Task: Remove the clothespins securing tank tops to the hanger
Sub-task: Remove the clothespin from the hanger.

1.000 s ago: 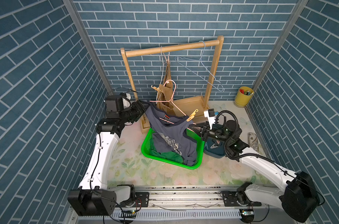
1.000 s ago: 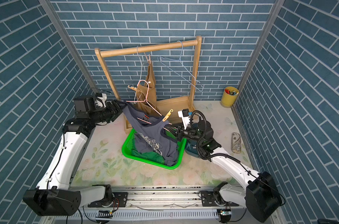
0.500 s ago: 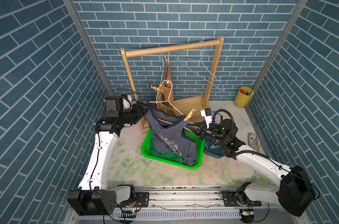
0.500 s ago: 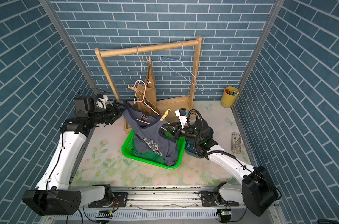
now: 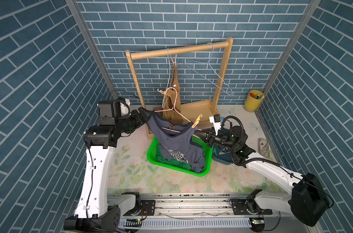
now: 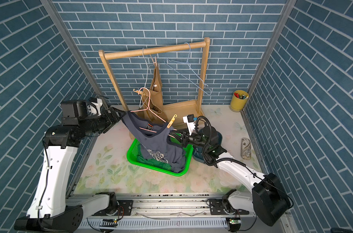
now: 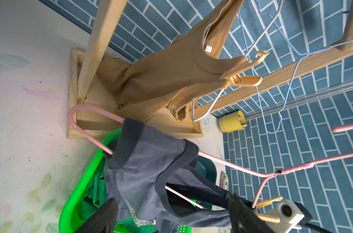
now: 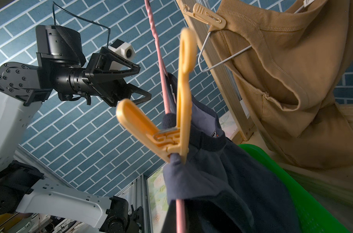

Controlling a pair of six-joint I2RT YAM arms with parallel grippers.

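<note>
Clothespin (image 5: 196, 123) on hanger (image 8: 180, 213), just beside right claw (image 5: 198, 134)

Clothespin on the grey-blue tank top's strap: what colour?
Tan-yellow. The plastic clothespin shows best in the right wrist view, clipped on the grey-blue tank top.

The left arm (image 5: 94, 177) and right arm (image 5: 268, 167) wear white moulded shells between black joint housings. The left gripper (image 8: 145, 82) is black, built of open triangular frames. Behind its jaws sit a white camera block (image 8: 124, 50) and an elbow housing (image 8: 12, 78) dotted with round screw heads. A ribbed black hose (image 5: 237, 119) loops behind the right jaws.
</note>
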